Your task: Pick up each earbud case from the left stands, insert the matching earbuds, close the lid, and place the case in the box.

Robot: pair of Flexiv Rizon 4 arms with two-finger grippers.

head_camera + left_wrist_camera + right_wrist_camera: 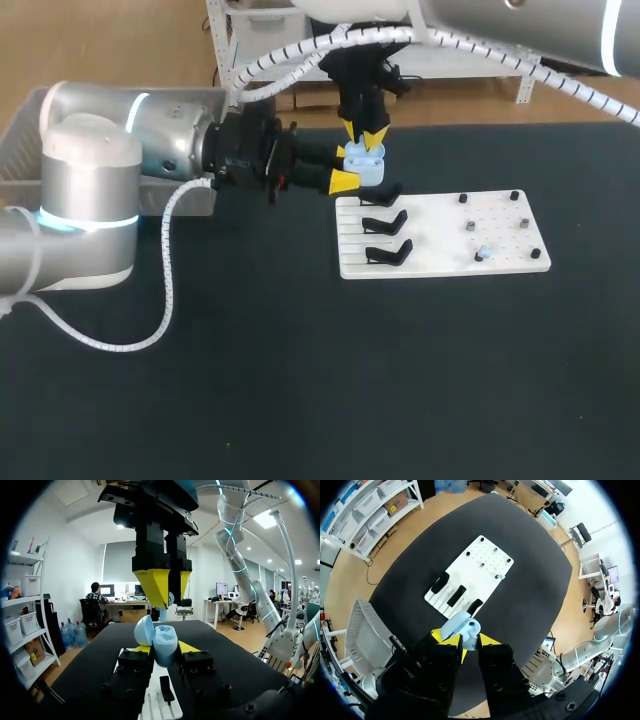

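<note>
A light blue earbud case (367,165) hangs above the white board's far left corner with its lid open, and my left gripper (350,168) is shut on its body from two sides. In the left wrist view the case (165,647) sits between my yellow tips, lid (144,630) tipped back. My right gripper (364,135) points straight down just above the open case. It appears shut on a small pale earbud (171,598). In the right wrist view the case (462,625) lies directly under that gripper (465,639).
The white board (440,235) carries three black stands (386,223), all bare, along its left side. Its right side holds small pegs and one pale earbud (483,252). A grey box (20,130) stands at the table's far left, behind my left arm.
</note>
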